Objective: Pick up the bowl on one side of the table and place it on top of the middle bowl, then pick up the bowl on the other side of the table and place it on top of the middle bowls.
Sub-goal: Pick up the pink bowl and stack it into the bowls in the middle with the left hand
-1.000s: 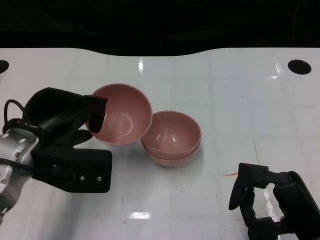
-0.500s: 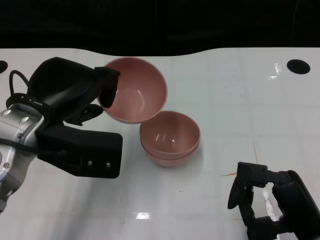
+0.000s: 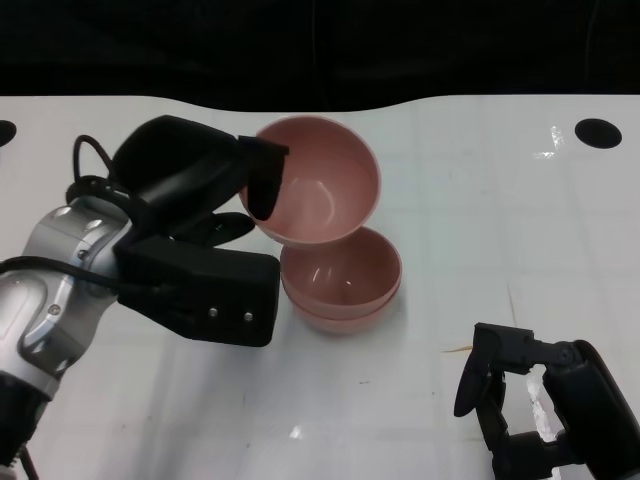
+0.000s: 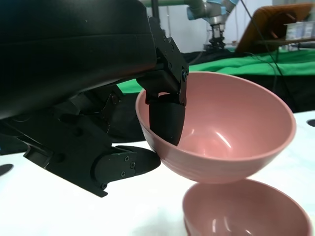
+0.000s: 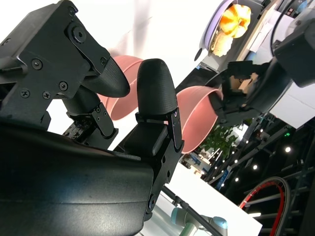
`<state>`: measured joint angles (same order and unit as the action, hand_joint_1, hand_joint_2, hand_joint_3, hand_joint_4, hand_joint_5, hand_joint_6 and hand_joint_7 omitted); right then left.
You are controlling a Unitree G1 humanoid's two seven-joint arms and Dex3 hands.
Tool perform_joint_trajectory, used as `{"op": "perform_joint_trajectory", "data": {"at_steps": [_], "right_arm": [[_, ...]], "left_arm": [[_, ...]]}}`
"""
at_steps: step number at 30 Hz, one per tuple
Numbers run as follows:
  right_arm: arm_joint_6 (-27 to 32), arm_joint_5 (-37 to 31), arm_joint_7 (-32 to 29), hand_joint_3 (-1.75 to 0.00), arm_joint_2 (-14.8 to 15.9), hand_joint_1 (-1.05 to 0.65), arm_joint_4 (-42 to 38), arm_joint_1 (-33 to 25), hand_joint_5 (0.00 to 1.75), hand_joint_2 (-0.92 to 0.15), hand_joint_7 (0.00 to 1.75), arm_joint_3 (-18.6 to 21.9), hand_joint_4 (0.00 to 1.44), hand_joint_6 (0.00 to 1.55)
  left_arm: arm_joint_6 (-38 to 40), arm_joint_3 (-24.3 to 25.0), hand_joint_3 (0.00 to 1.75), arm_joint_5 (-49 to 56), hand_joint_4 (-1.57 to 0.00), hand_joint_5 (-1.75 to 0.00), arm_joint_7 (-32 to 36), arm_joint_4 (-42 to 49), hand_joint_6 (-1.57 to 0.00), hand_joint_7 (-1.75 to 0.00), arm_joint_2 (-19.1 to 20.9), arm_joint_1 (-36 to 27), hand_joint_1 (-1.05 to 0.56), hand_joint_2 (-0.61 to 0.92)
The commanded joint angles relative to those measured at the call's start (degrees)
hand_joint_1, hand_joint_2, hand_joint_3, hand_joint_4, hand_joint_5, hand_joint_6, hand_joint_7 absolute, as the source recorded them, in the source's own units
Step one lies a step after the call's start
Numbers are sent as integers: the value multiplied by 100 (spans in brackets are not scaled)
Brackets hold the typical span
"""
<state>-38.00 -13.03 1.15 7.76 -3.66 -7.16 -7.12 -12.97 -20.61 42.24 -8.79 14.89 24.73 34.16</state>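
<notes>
My left hand point(image 3: 215, 205) grips a pink bowl point(image 3: 320, 182) by its near-left rim, one finger inside and the rest outside. The bowl hangs in the air, just above and behind the pink stack of two nested bowls point(image 3: 342, 282) at the table's middle. In the left wrist view the held bowl point(image 4: 221, 132) floats a little over the stacked bowls point(image 4: 246, 211), apart from them. My right hand point(image 3: 520, 390) rests low at the front right, fingers shut, holding nothing; its wrist view shows its fingers point(image 5: 155, 108) with both the stacked bowls point(image 5: 118, 86) and the held bowl point(image 5: 197, 118) beyond.
The white table point(image 3: 480, 200) has a dark round hole point(image 3: 598, 133) at its far right and another at the far left edge point(image 3: 5, 131). A small yellowish scrap point(image 3: 460, 349) lies beside my right hand.
My left hand has lifted the pink bowl and carried it to the right, from beside the stack to above its far side. The right hand has stayed put.
</notes>
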Motion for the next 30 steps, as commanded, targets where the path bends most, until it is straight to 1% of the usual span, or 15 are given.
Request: {"op": "perform_joint_trajectory", "data": {"at_steps": [1,5,7,9,10,12,14,18,21,26,30], "right_arm": [[-2,33,0,-170,28,-4,10,-1,175,-18,147,25,97,85],[-24,27,-11,-169,17,-4,5,-14,175,-18,147,18,96,85],[-23,37,-9,-169,9,-4,5,-19,175,-18,147,12,96,85],[-28,49,0,-169,4,-4,12,-24,175,-18,147,5,96,85],[-21,49,7,-169,6,-4,28,-31,175,-18,147,2,96,85],[-2,29,7,-169,6,-4,66,-50,175,-18,147,-2,96,85],[7,33,9,-169,0,-5,93,-67,175,-18,147,-5,97,85],[16,33,18,-169,7,-4,113,-80,175,-18,148,1,97,85],[32,23,15,-169,3,-4,134,-95,175,-19,147,1,97,85],[-2,65,32,-168,6,-4,115,-100,175,-19,147,0,97,85],[-27,28,3,-168,-12,-4,91,-84,175,-19,148,2,97,85]], "left_arm": [[-57,-70,89,-98,-89,-175,-59,293,-71,-173,-59,150,-25,53],[-142,-162,91,-131,-90,-175,-37,576,-72,-174,-194,180,-24,53],[-163,-226,92,-113,-87,-175,-7,728,-71,-174,-260,208,-24,53],[-174,-277,89,-106,-85,-175,31,882,-71,-169,-333,234,-23,53],[-179,-291,84,-130,-85,-175,30,966,-71,-165,-379,243,-22,55],[-238,-301,82,-203,-86,-175,30,1127,-73,-164,-449,259,-20,57],[-290,-326,92,-253,-88,-175,32,1306,-73,-168,-512,279,-21,54],[-372,-368,100,-255,-89,-175,141,1555,-73,-171,-582,318,-23,49],[-413,-432,102,-245,-89,-175,257,1904,-73,-174,-703,347,-22,46],[-615,-496,106,-255,-90,-175,518,2360,-73,-175,-835,441,-23,51],[-700,-510,106,-284,-89,-175,626,2692,-73,-175,-951,539,-24,52]]}}
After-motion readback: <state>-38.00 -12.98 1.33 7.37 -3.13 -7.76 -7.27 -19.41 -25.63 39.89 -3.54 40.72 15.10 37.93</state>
